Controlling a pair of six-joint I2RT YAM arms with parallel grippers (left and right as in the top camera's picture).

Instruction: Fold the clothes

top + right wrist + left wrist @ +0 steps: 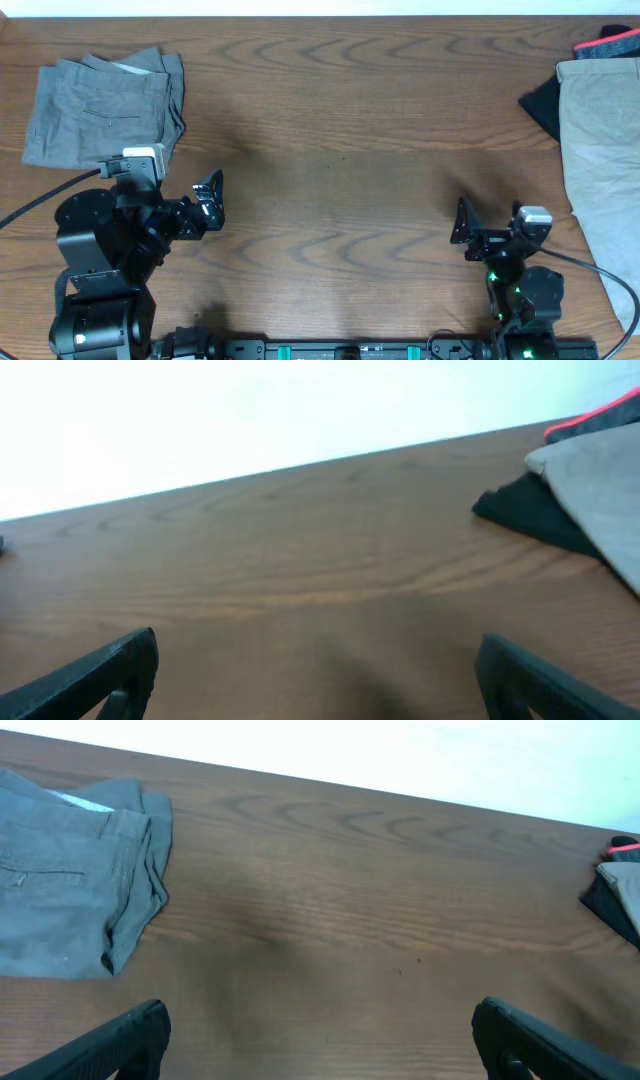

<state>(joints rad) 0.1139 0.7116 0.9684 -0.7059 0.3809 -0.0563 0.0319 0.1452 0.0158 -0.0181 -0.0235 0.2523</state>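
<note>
Grey shorts [100, 110] lie folded at the table's far left corner, back pocket up; the left wrist view has them at its left edge [70, 890]. A tan garment [600, 150] is spread along the right edge, and it also shows in the right wrist view [600, 480]. My left gripper [213, 200] hovers open near the front left, apart from the shorts, with only bare wood between its fingers [130, 1035]. Over the front right my right gripper [463, 222] is open too, empty, its fingers [120, 665] wide apart.
A dark garment [545, 105] pokes out from under the tan one, and a red-edged dark item [610, 42] lies at the far right corner. The brown wooden table [340, 150] spans the whole view. A black cable [40, 200] runs off the left arm.
</note>
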